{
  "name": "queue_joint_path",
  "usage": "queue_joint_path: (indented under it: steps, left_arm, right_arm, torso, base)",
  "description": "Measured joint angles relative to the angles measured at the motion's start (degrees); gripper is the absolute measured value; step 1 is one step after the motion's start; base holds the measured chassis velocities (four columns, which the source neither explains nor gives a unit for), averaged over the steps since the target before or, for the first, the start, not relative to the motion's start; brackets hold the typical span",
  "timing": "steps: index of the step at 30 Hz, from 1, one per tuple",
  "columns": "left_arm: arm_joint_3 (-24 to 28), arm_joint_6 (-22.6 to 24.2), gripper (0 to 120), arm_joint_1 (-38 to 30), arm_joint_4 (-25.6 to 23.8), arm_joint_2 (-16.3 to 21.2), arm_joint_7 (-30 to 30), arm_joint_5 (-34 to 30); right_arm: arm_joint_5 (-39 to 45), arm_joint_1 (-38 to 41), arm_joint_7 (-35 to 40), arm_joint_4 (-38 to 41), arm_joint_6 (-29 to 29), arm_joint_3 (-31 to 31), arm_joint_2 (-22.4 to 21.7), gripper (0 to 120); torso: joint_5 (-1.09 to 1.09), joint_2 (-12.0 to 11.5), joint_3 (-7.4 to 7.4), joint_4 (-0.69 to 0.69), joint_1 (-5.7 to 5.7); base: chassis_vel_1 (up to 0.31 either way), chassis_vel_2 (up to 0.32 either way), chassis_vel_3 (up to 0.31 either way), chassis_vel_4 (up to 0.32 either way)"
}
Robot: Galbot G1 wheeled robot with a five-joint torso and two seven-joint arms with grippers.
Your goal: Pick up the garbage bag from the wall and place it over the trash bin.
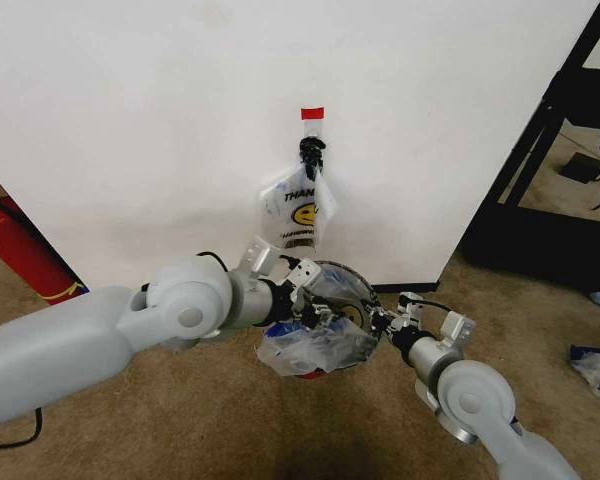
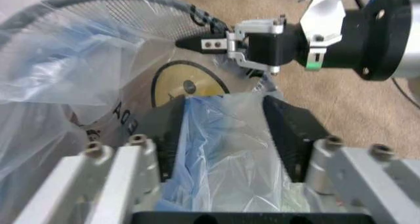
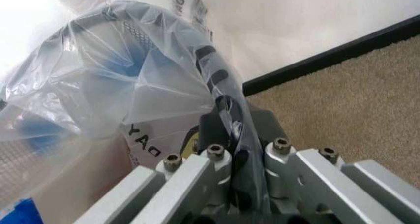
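My left gripper (image 2: 223,130) is open around a fold of the flimsy, slippery garbage bag (image 1: 315,345) at the trash bin (image 3: 217,86) rim; my right gripper (image 3: 233,150) pinches rim and film opposite.

garbage bag (image 1: 315,345) draped over trash bin (image 1: 348,283)

Bright even light, blurred wrist foregrounds

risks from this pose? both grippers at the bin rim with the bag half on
1. The left gripper has its fingers either side of bunched garbage bag; closing and pulling could tear the thin film.
2. The right gripper pinches film against the trash bin rim, so a tug may tip the light bin.
3. The grippers sit close together; they might collide.
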Motion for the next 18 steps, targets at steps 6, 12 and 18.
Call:
queue_joint_path:
  steps: [6, 12, 18]
  left_arm:
    - [4.64, 0.0, 76, -3.45, 1.11, -0.33, 0.69, 0.92]
    - [8.07, 0.0, 95, -7.02, 1.89, -0.84, 1.26, 1.3]
    - [10.66, 0.01, 100, -7.98, 3.46, -2.33, 1.07, 2.1]
  right_arm:
    - [0.01, -0.07, 0.18, 0.41, -0.29, -0.05, -0.27, 0]
    - [-0.38, -0.21, 0.02, 0.3, -0.7, 0.02, -0.15, 0]
    - [-0.37, -0.08, -0.04, 0.14, -0.65, 0.04, -0.15, 0]
  torso:
    - [-0.01, 0.0, 0.0, 0.02, 0.0]
    - [0.0, 0.0, 0.0, 0.02, 0.0]
    - [0.0, 0.0, 0.01, 0.01, 0.0]
  base:
    - [0.0, 0.0, 0.0, 0.0]
    - [0.0, 0.0, 0.0, 0.0]
    - [0.0, 0.0, 0.0, 0.0]
